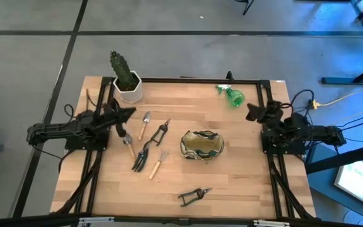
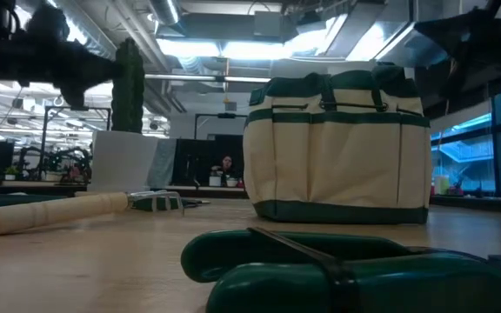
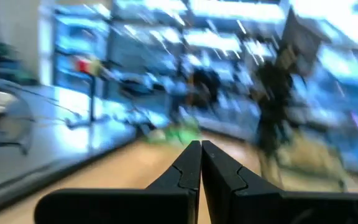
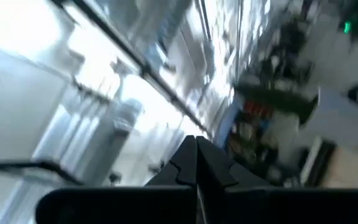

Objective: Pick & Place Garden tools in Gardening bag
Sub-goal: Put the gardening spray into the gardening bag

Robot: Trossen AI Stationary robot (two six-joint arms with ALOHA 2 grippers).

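The olive-green and tan gardening bag [image 1: 201, 145] [image 2: 337, 148] stands upright on the table's middle right, mouth up. Several garden tools lie flat left of it: a trowel [image 1: 145, 124], dark shears [image 1: 159, 131], a second pair of dark shears and a wooden-handled rake [image 1: 157, 163] [image 2: 59, 211]. Pruning shears [image 1: 194, 196] [image 2: 320, 269] lie near the front edge. A green spray bottle [image 1: 232, 96] lies at the far right. My left gripper [image 1: 130, 112] [image 3: 201, 149] is shut at the table's left side, above the tools. My right gripper [image 1: 251, 112] [image 4: 196, 146] is shut at the right side, tipped upward.
A green cactus in a white pot [image 1: 127, 82] [image 2: 124, 161] stands at the far left corner, close behind my left arm. A black frame [image 1: 188, 81] runs around the table's edges. Bare wood lies between the bag and the front edge.
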